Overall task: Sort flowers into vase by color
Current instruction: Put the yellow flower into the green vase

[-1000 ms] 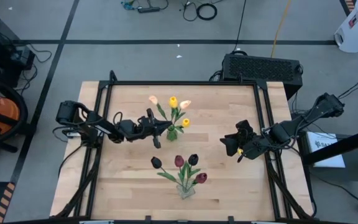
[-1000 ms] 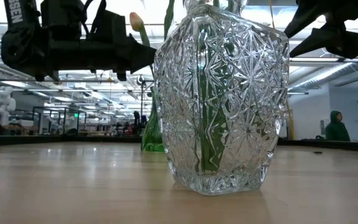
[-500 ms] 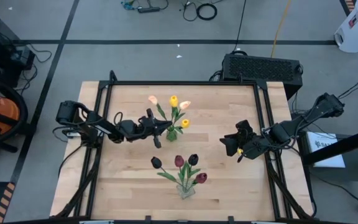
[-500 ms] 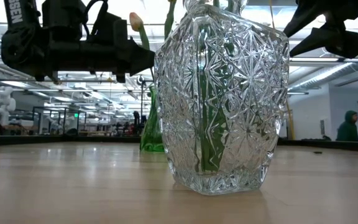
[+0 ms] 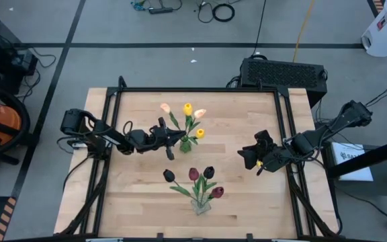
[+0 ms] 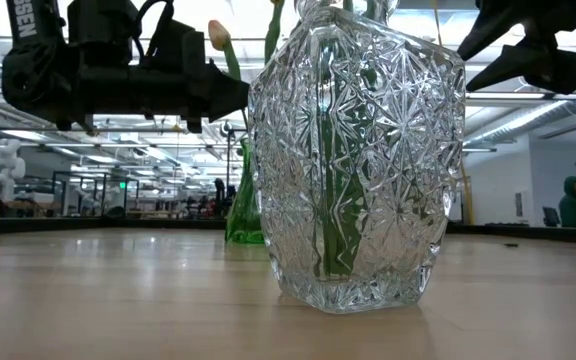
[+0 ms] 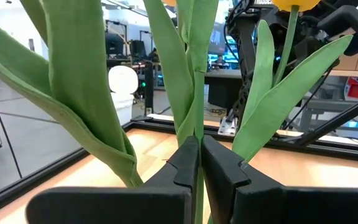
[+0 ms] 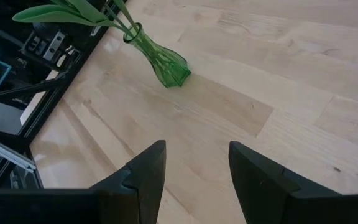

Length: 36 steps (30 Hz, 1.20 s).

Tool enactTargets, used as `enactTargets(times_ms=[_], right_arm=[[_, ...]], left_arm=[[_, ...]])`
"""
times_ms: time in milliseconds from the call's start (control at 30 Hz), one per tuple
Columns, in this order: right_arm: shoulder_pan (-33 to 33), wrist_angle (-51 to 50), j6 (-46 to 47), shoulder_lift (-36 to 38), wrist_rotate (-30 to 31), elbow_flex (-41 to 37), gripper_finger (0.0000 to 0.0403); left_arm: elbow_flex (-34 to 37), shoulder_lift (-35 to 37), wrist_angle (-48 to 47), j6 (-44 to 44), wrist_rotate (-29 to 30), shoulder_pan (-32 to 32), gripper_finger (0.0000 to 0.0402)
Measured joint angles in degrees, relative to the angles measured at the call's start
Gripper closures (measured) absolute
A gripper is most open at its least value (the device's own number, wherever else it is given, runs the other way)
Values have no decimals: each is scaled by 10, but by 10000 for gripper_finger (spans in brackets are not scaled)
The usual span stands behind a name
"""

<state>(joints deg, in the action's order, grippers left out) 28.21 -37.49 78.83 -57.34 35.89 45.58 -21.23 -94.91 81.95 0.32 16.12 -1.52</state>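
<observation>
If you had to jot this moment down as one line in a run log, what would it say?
left end effector: shut on tulip stem at green vase | right end effector: open, waiting | dark tulips: in clear vase

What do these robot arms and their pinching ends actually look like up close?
Both arms are dark, near-black, built of jointed segments with thin black cables looping along them. The left gripper ends in two flat, matte black jaws with stepped, angular inner edges. The right gripper has the same blocky black jaws, with a small yellow patch near its tip. White lettering marks one arm's housing in the low view.
</observation>
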Motion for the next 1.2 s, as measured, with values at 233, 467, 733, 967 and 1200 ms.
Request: enactTargets(times_ms=[233, 467, 733, 967, 1200], right_arm=[[0, 0, 0, 0, -2, 0, 234], [0, 0, 0, 0, -2, 0, 234], [0, 0, 0, 0, -2, 0, 234], [0, -1, 13, 0, -2, 0, 234], [0, -1, 15, 0, -2, 0, 234]], left_arm=[[0, 0, 0, 0, -10, 0, 377], [0, 0, 0, 0, -10, 0, 377], [0, 0, -10, -30, -11, 0, 377], [0, 0, -3, -30, -11, 0, 377], [0, 0, -2, -49, -23, 0, 377]])
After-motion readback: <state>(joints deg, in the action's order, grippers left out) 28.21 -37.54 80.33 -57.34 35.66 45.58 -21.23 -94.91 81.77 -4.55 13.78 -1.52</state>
